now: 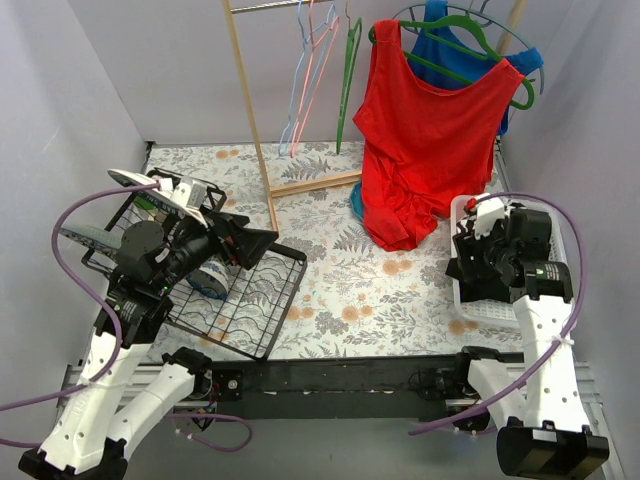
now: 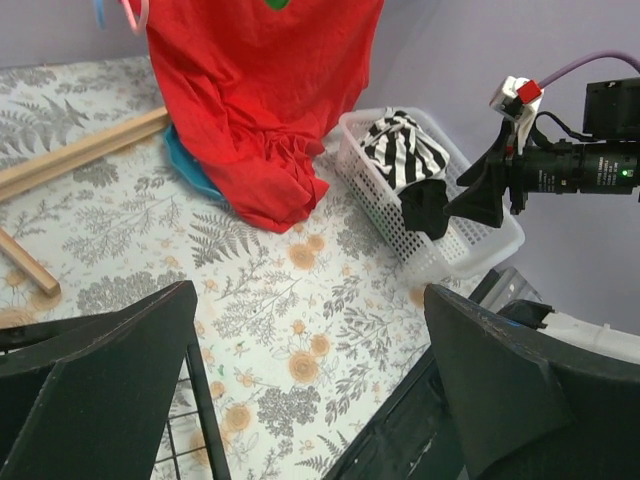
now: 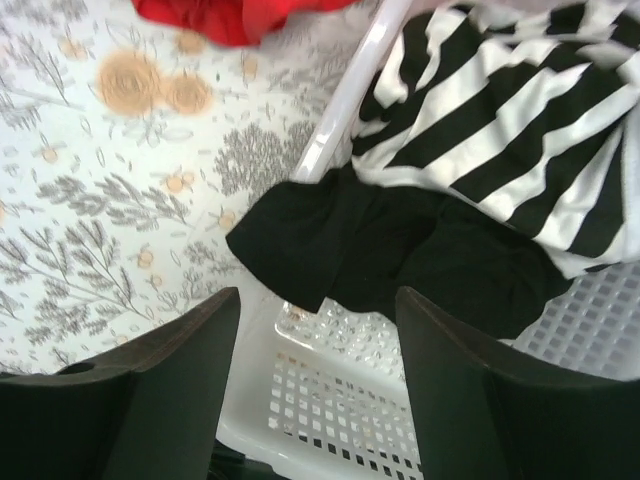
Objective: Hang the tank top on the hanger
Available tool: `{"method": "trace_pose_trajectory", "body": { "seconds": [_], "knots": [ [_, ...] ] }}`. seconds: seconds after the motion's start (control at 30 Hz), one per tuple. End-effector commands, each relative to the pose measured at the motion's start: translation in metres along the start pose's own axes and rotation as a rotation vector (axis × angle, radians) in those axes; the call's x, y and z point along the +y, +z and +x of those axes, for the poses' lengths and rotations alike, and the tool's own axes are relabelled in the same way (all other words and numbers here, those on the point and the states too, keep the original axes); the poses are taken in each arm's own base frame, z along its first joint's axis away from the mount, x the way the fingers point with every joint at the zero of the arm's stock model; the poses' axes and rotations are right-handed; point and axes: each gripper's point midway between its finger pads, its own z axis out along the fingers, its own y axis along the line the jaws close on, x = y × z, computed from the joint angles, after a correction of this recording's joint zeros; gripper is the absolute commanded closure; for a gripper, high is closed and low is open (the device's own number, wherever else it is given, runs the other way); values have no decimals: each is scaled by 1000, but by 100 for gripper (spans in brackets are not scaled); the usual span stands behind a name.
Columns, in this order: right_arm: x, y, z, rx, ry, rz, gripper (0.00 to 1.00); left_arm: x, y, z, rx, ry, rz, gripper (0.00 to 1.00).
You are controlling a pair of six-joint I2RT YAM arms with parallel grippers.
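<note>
The black tank top lies bunched in the white basket, one edge draped over its rim onto the table side. It also shows in the left wrist view. My right gripper is open just above the basket's near corner, with the black fabric right beyond its fingertips and not between them; the top view shows this gripper too. A free green hanger hangs on the wooden rack at the back. My left gripper is open and empty over the black wire basket, and it shows in the top view.
A striped garment lies in the far part of the white basket. A red tank top hangs on another green hanger with a blue garment behind. Pink and light-blue hangers hang on the wooden rack.
</note>
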Motion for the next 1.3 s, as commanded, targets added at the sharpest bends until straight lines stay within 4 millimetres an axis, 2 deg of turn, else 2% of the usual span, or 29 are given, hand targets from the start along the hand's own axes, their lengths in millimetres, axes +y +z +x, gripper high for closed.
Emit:
{"method": "trace_pose_trajectory", "body": {
  "seconds": [0.0, 0.07, 0.2, 0.3, 0.47, 0.67, 0.77, 0.8, 0.9, 0.97, 1.03, 1.07, 1.17, 1.2, 1.23, 1.27],
  "knots": [
    [-3, 9, 19, 49, -14, 22, 37, -1, 3, 9, 9, -13, 32, 2],
    [-8, 15, 21, 64, -4, 37, 44, 1, 3, 14, 17, -14, 33, 2],
    [-9, 24, 10, 58, 35, 7, 46, 6, 5, 25, 32, -21, 33, 2],
    [-2, 26, 11, 95, 35, -51, 46, 9, 6, 33, 46, -22, 28, 2],
    [11, 32, 23, 148, -1, -149, 45, 18, 8, 48, 65, -19, 19, 2],
    [22, 48, 39, 210, 34, -220, 48, 23, 13, 56, 91, -2, 17, 2],
    [21, 49, 39, 224, 42, -222, 60, 24, 14, 57, 96, 4, 16, 2],
    [19, 49, 37, 220, 39, -215, 69, 24, 14, 57, 98, 5, 17, 2],
    [16, 44, 31, 200, 29, -197, 88, 25, 14, 60, 101, 0, 14, 2],
    [15, 42, 27, 186, 24, -189, 97, 24, 13, 61, 103, -7, 18, 2],
    [14, 38, 23, 168, 16, -182, 99, 24, 13, 61, 103, -12, 18, 2],
    [13, 36, 20, 158, 13, -177, 99, 23, 13, 59, 98, -13, 20, 2],
    [6, 16, -10, 68, -24, -150, 99, 19, 12, 54, 92, -14, 27, 2],
    [0, -1, -38, -13, -55, -122, 99, 18, 12, 52, 90, -16, 29, 2],
    [-1, -13, -45, -21, -58, -125, 99, 16, 11, 48, 83, -13, 34, 2],
    [2, -22, -59, -70, -84, -156, 99, 15, 12, 46, 81, -15, 35, 2]
  ]
}}
